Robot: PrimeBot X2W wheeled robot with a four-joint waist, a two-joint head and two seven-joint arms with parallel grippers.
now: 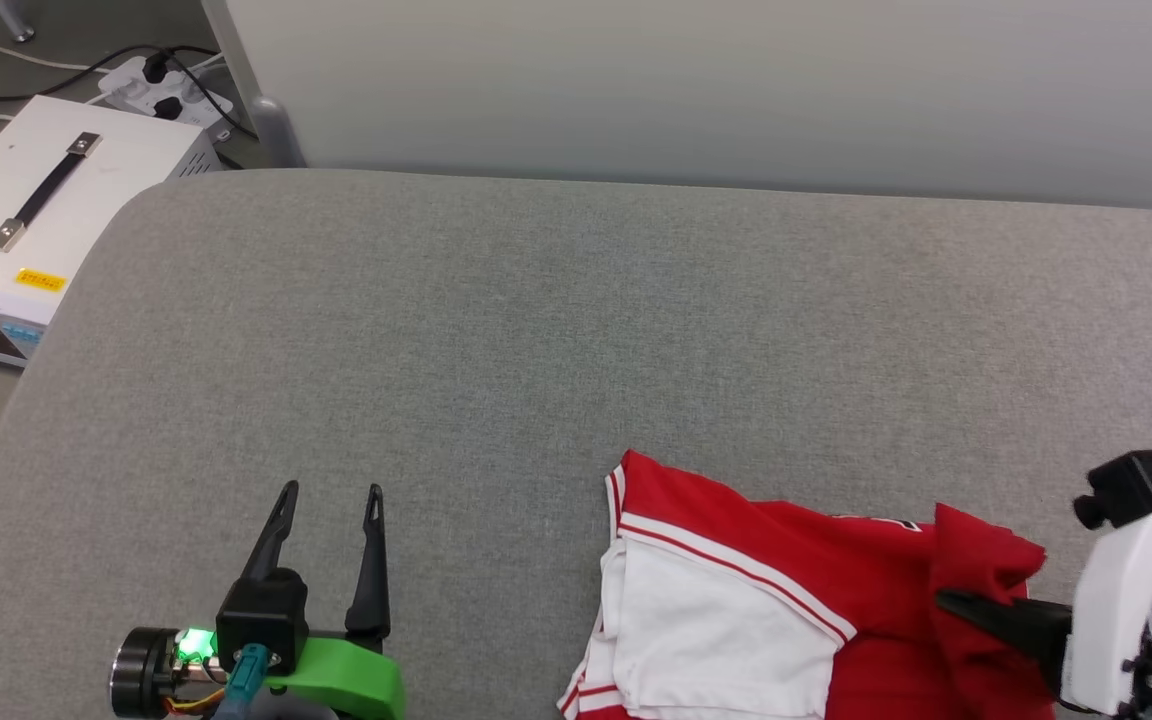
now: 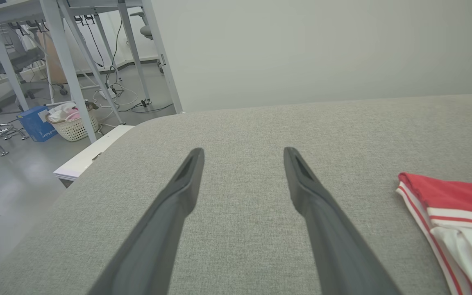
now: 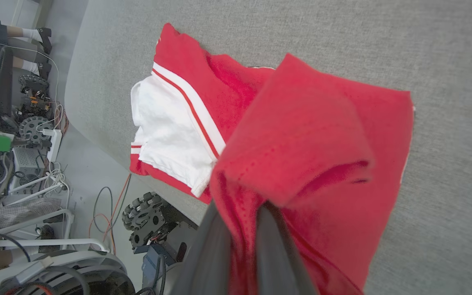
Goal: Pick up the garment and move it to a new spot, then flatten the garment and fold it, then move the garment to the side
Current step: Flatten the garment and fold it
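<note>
The garment (image 1: 766, 590), a red jersey with a white sleeve and red-white trim, lies partly folded at the table's near right edge. My right gripper (image 1: 946, 600) is shut on a raised flap of the red cloth (image 3: 301, 135), which drapes over its fingers (image 3: 268, 254) and hides the tips. The white sleeve (image 3: 170, 131) lies flat beside the flap. My left gripper (image 1: 328, 492) stands open near the front left, nothing between its fingers (image 2: 187, 180), well left of the garment's striped edge (image 2: 424, 213). A little black-and-white print shows just left of the flap.
The grey fabric table (image 1: 536, 320) stretches back to a pale wall. A white box with a black handle (image 1: 46, 190) and a power strip (image 1: 171, 85) sit off the left edge. A person's legs (image 3: 23, 32) and wheeled gear (image 3: 141, 213) stand below the table's edge.
</note>
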